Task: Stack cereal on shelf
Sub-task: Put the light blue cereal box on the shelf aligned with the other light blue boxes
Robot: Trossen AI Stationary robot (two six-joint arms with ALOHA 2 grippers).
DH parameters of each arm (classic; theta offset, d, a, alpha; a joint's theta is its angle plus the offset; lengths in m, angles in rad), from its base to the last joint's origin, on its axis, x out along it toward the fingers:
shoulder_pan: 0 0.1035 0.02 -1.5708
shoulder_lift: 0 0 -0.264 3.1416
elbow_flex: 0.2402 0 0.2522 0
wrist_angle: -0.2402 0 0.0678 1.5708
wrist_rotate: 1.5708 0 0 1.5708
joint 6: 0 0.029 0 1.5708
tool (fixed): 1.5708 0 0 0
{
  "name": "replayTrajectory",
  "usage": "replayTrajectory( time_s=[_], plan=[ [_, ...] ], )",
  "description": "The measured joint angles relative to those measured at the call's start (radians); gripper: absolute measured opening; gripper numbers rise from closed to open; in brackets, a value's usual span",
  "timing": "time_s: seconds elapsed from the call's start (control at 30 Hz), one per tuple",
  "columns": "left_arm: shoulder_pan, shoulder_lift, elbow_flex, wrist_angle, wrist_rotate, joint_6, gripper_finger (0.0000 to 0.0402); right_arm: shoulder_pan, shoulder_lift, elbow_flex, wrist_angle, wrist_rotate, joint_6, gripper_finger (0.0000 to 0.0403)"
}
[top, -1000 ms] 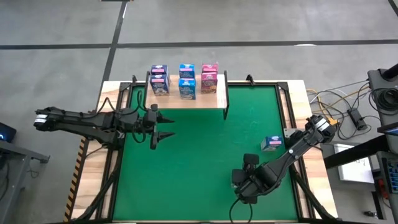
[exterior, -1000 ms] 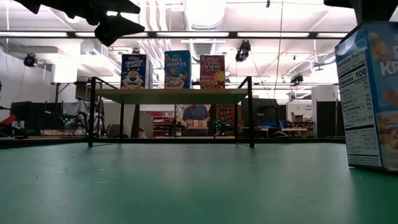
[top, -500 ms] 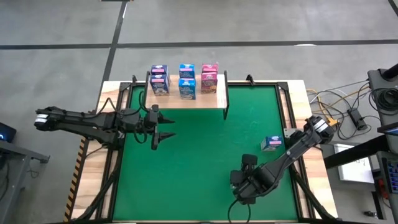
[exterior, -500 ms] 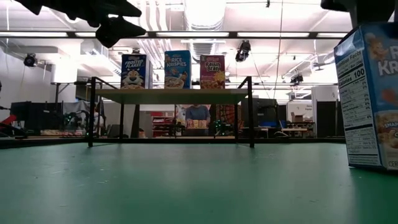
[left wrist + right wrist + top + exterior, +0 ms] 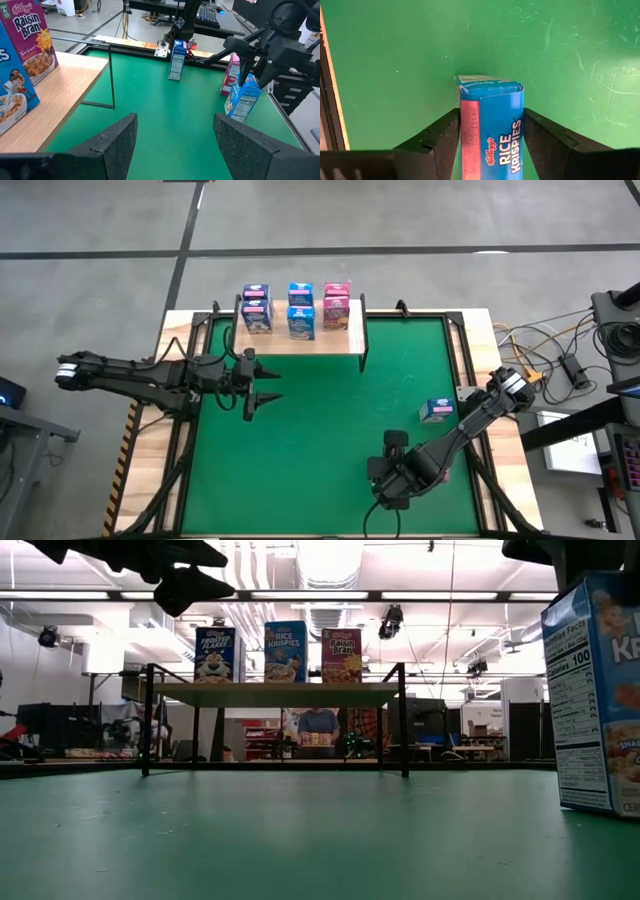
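Rice Krispies box (image 5: 492,131) sits between R gripper (image 5: 490,135) fingers, clamped on both sides, low over green mat (image 5: 330,410), front-right of counter. L gripper (image 5: 175,145) released, hovering near shelf (image 5: 300,340).

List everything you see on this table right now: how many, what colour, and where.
shelf: one, light wood on black legs, mat's far edge.
shelved cereal boxes: six, two dark blue, two blue, two magenta, in three pairs.
Rice Krispies box: one, blue, upright on the mat, near right.
pink box: one, beside it.
blue box: one, mat's right edge.
green mat: one, covering the table.
left gripper: open, above the mat before the shelf.
right gripper: closed on the Rice Krispies box.
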Motion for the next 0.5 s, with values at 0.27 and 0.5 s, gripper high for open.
replayTrajectory(
  time_s=[0.27,0.5],
  plan=[
    [0.0,0.0,0.0,0.0,0.0,-0.01,0.0245,-0.007,-0.004,0.0,0.0,-0.007,0.0,0.0161],
    [0.0,-0.003,0.0,0.021,0.0,-0.017,0.0245,-0.058,-0.007,0.036,-0.003,-0.037,-0.023,0.015]
  ],
)
